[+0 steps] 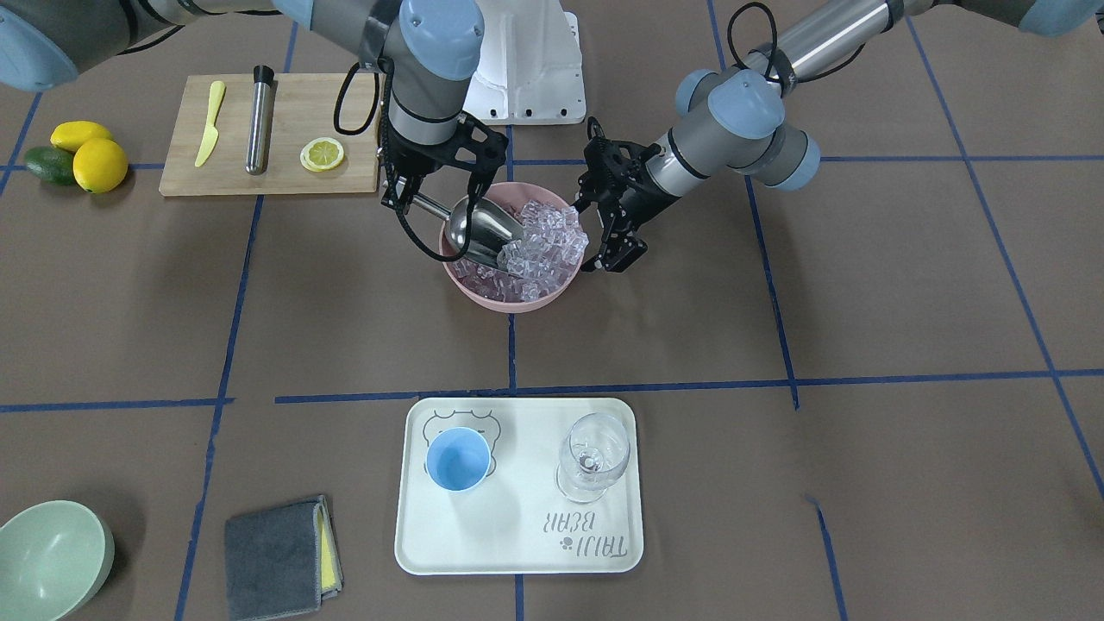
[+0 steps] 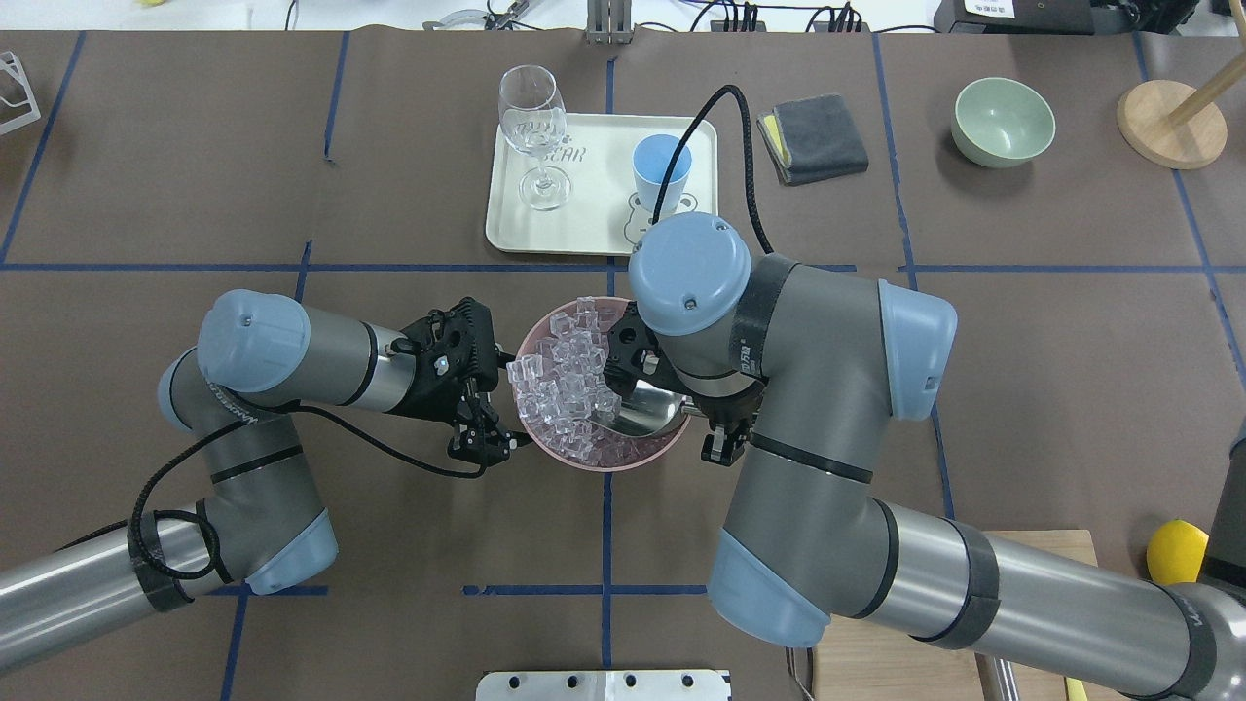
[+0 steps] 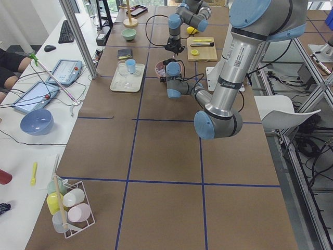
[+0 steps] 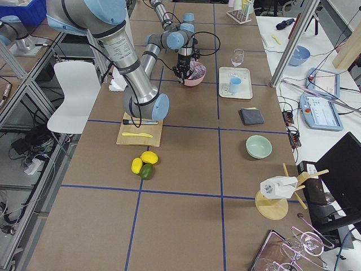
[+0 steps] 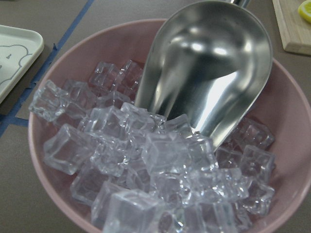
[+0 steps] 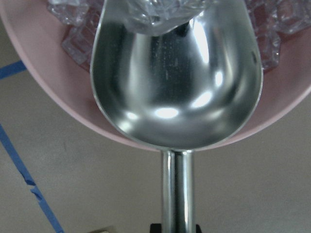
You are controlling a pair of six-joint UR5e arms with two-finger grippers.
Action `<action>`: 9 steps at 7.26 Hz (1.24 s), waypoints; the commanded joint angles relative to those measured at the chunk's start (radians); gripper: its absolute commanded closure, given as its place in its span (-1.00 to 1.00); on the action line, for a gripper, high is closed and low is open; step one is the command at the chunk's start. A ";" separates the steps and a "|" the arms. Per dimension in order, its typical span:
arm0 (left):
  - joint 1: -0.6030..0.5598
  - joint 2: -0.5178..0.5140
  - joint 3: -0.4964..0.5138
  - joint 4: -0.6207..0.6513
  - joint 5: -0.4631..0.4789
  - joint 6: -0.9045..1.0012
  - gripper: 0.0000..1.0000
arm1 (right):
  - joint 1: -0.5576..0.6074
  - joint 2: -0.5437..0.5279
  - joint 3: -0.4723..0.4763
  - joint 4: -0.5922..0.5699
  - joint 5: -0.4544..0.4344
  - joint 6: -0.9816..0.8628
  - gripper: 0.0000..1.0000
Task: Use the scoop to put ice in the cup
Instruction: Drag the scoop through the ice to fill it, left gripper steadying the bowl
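Observation:
The steel scoop (image 1: 483,228) lies tilted inside a pink bowl (image 1: 509,297) full of clear ice cubes (image 1: 552,237). Its mouth is pushed against the ice pile and its trough is mostly bare (image 5: 209,82), with ice at its lip (image 6: 160,12). My right gripper (image 1: 404,200) is shut on the scoop's rod handle (image 6: 176,194) just outside the bowl's rim. My left gripper (image 1: 614,257) hangs beside the opposite rim, looks open and holds nothing. The light-blue cup (image 1: 458,459) stands upright on a white tray (image 1: 517,535), apart from both grippers, and looks bare inside.
A clear wine glass (image 1: 592,453) stands on the tray beside the cup. A wooden board (image 1: 345,112) with a yellow knife, a steel cylinder and a lemon slice lies near the right arm. Lemons and an avocado (image 1: 78,155), a green bowl (image 1: 47,556) and a grey cloth (image 1: 276,556) sit farther off.

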 commanded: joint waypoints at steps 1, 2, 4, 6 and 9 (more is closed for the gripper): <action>-0.002 0.000 -0.001 0.000 0.002 0.000 -1.00 | 0.013 -0.022 0.002 0.048 0.037 0.003 1.00; -0.002 0.000 -0.001 0.000 0.002 0.000 -1.00 | 0.021 -0.023 0.000 0.050 0.050 0.002 1.00; -0.002 0.000 -0.001 0.000 0.003 -0.002 -1.00 | 0.053 -0.032 0.002 0.051 0.121 -0.003 1.00; -0.002 0.000 -0.002 0.000 0.005 -0.005 -1.00 | 0.064 -0.118 0.000 0.241 0.167 0.020 1.00; -0.002 0.000 -0.002 0.000 0.006 -0.005 -1.00 | 0.084 -0.135 0.009 0.297 0.218 0.042 1.00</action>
